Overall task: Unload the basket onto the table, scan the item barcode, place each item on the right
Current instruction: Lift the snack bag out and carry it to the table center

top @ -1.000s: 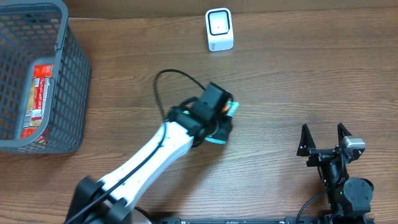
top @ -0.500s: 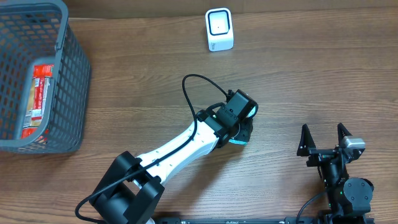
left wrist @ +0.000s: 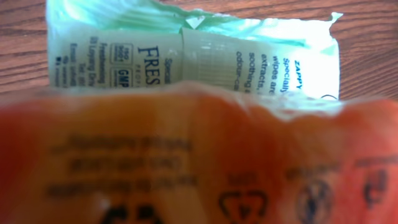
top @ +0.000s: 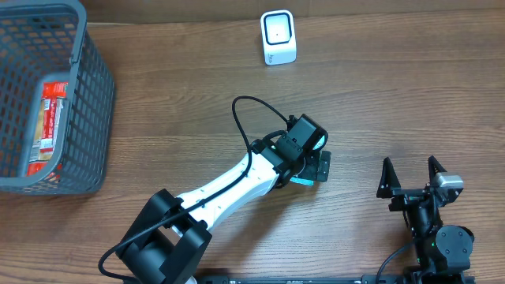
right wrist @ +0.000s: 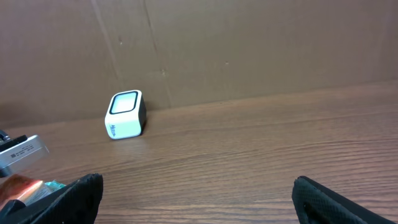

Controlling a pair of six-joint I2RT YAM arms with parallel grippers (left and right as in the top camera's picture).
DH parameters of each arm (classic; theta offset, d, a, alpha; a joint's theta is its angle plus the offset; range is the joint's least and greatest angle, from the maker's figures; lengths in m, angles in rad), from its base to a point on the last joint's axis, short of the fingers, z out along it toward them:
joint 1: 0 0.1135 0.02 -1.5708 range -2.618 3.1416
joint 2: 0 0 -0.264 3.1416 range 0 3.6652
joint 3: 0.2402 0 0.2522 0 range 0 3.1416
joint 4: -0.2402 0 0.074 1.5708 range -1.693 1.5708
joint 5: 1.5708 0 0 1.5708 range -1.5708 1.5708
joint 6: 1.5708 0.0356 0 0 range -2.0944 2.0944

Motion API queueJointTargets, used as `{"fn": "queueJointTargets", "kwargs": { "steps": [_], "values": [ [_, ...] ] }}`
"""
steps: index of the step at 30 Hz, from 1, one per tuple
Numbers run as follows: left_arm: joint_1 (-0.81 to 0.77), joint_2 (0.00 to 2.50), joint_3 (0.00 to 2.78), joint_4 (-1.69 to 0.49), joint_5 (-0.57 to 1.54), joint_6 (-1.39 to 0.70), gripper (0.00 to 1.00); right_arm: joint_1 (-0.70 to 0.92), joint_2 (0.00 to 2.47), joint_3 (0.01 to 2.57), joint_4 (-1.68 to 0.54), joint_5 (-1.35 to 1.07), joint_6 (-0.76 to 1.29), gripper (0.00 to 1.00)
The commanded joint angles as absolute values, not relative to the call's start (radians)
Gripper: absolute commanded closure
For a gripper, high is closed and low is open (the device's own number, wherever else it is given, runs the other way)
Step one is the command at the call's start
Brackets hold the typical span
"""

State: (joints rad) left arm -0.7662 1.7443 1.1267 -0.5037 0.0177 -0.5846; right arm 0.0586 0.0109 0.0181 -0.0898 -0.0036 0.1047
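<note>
Well, from overhead my left gripper [top: 313,163] sits low over the middle of the table [top: 197,79]. Its jaws look let go, with one dark finger splayed out to the side, and a teal corner of the wipes pack [top: 300,181] peeks out beneath it. The scanner [top: 278,37] stands well apart at the far edge. Either the barcode has yet to be shown there, or it has been and the pack is set down; I cannot tell which. The grey basket [top: 47,95] at the left holds a red packet [top: 52,118].

My left wrist camera shows the wipes pack flat on the wood, with a blurred orange packet [left wrist: 199,168] right against the lens.

From my right wrist, my right gripper [right wrist: 198,183] hangs wide apart and empty above brown wood grain. A plain brown board wall [right wrist: 249,43] stands behind the scanner.
</note>
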Motion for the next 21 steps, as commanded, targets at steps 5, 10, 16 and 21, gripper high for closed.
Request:
{"fn": "queueJointTargets", "kwargs": {
  "steps": [5, 10, 16, 21],
  "values": [
    [-0.773, 1.756, 1.262, -0.608, 0.025, -0.544, 0.00, 0.053, 0.003, 0.008, -0.084, -0.010, 0.108, 0.00],
    [-0.773, 1.756, 1.383, -0.700, 0.026, -0.507, 0.00, 0.053, 0.003, 0.008, -0.084, -0.010, 0.108, 0.00],
    [-0.755, 1.756, 1.517, -0.848, -0.016, -0.447, 0.01, 0.053, 0.003, 0.008, -0.084, -0.010, 0.108, 0.00],
    [-0.697, 1.756, 1.597, -0.989, -0.125, -0.441, 0.00, 0.053, 0.003, 0.008, -0.084, -0.010, 0.108, 0.00]
  ]
}}
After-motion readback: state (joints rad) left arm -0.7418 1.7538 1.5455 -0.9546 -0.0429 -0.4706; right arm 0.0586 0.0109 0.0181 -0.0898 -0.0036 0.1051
